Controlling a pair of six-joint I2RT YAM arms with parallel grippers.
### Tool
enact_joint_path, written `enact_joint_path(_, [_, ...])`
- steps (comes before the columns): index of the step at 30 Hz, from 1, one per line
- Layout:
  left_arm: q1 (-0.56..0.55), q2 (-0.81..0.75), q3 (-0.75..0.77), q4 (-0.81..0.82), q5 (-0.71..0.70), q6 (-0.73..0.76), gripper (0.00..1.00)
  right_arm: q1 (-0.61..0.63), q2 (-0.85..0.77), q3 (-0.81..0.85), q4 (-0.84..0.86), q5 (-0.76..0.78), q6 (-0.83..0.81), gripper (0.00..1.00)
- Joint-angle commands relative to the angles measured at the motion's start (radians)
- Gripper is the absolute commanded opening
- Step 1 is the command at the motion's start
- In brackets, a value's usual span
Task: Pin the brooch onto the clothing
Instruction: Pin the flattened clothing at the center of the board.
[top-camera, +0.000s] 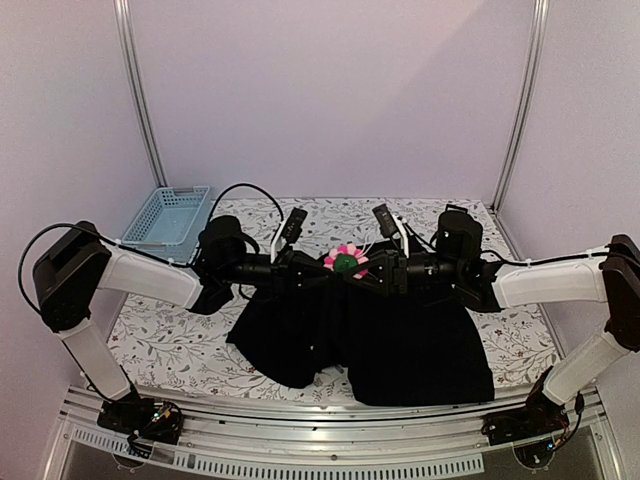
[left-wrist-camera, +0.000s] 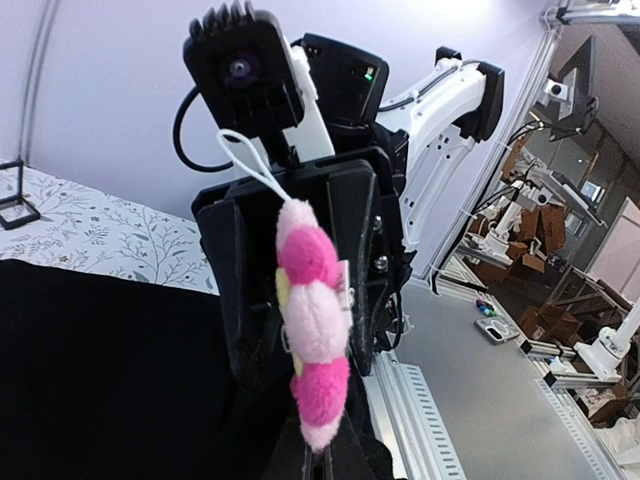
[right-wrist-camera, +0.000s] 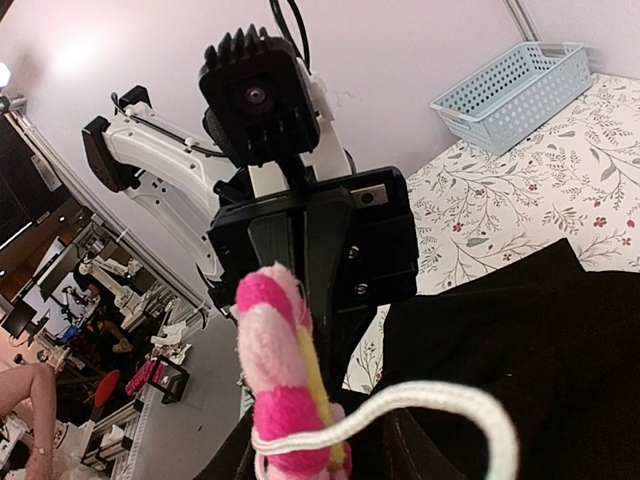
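The brooch, a plush flower with pink petals and a green centre, hangs above the table between both grippers. My right gripper is part open near it. It shows edge-on in the right wrist view with a white cord loop, and in the left wrist view. The black clothing lies on the table with its top edge lifted. My left gripper is shut on that fabric, its fingertips just under the brooch. The shirt's star emblem is hidden.
A light-blue basket stands at the back left, also in the right wrist view. A small black stand sits on the floral tablecloth. Metal frame posts rise at the back corners.
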Motion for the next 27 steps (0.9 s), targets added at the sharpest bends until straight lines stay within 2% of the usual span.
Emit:
enact_joint_path(1, [-0.013,-0.036,0.003,-0.005,0.031,0.041,0.0,-0.013,0.033,0.047,-0.081,0.075,0.026,0.36])
enact_joint_path(6, [-0.016,-0.037,0.01,-0.034,0.028,0.05,0.0,-0.012,0.043,0.069,-0.144,0.117,0.022,0.41])
enact_joint_path(12, [-0.017,-0.04,0.017,-0.038,0.027,0.056,0.0,-0.013,0.053,0.079,-0.174,0.118,0.023,0.35])
enact_joint_path(20, [-0.02,-0.042,0.026,-0.036,0.034,0.07,0.0,-0.015,0.077,0.113,-0.251,0.128,0.019,0.25])
enact_joint_path(27, [-0.02,-0.046,0.025,-0.041,0.03,0.071,0.0,-0.02,0.066,0.105,-0.249,0.146,0.03,0.15])
